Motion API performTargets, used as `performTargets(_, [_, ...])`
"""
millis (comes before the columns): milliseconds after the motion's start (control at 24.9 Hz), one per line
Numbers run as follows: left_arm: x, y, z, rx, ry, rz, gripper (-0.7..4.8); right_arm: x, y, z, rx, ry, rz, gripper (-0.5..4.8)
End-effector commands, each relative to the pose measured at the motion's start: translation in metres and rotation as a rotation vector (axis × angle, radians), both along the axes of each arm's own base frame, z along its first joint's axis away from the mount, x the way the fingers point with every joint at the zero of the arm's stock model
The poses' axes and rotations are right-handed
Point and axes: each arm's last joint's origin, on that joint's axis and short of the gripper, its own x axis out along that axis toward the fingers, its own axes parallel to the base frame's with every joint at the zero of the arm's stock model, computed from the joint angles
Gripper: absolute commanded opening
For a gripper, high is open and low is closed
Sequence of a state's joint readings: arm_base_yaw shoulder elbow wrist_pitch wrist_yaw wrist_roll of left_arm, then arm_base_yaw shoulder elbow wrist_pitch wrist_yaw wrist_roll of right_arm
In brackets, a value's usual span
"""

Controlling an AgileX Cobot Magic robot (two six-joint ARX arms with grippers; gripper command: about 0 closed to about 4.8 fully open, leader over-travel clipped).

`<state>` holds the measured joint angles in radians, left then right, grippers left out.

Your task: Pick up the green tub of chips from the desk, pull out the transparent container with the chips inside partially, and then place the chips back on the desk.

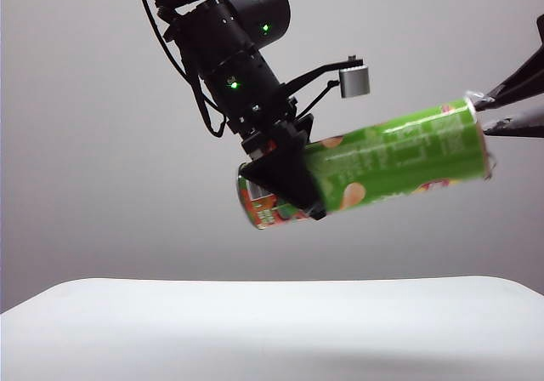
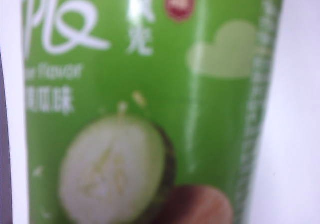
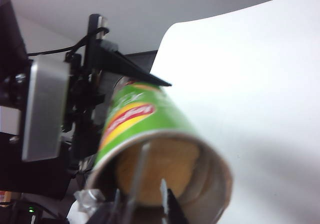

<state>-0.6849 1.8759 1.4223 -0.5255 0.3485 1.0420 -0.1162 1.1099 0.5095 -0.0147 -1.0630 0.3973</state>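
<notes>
Exterior view: the desk lies nearest; above it the left gripper clamps the green tub of chips aloft, while the right gripper, jaws parted, meets its open end.
</notes>
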Motion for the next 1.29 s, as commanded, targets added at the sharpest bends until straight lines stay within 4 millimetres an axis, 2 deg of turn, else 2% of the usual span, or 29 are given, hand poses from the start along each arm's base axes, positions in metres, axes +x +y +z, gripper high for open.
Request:
performTargets(40, [0.0, -0.002, 0.006, -0.046, -0.006, -0.02, 2.73, 0.001, 0.0, 0.003, -0.014, -0.031, -0.008, 1.13])
performTargets(402, [0.003, -0.004, 0.002, -0.049, -0.02, -0.019, 2.73, 0.003, 0.0, 0.004, -0.01, -0.042, -0.012, 1.13])
performTargets(684, [0.004, -0.009, -0.001, -0.059, -0.026, -0.025, 2.73, 0.004, 0.017, 0.004, -0.045, -0.044, 0.015, 1.13])
performTargets(845, [0.004, -0.008, -0.002, -0.053, -0.019, -0.024, 2.73, 0.006, 0.016, 0.002, -0.046, -0.049, 0.013, 1.09])
performTargets(885, [0.004, -0.008, -0.002, -0.054, -0.019, -0.025, 2.73, 0.007, 0.016, 0.002, -0.046, -0.048, 0.013, 0.89])
performTargets(925, [0.004, -0.009, -0.002, -0.054, -0.018, -0.026, 2.73, 0.008, 0.016, 0.001, -0.046, -0.047, 0.014, 0.23])
performTargets(966, [0.004, -0.008, -0.002, -0.054, -0.018, -0.025, 2.73, 0.008, 0.016, 0.0, -0.046, -0.044, 0.013, -0.09])
performTargets(1167, [0.005, -0.007, -0.003, -0.041, -0.017, -0.016, 2.73, 0.011, 0.013, 0.002, -0.062, -0.072, -0.025, -0.06])
performTargets(1287, [0.008, 0.001, -0.005, 0.0, -0.014, 0.023, 2.73, 0.011, 0.003, 0.002, -0.052, -0.072, -0.054, -0.06])
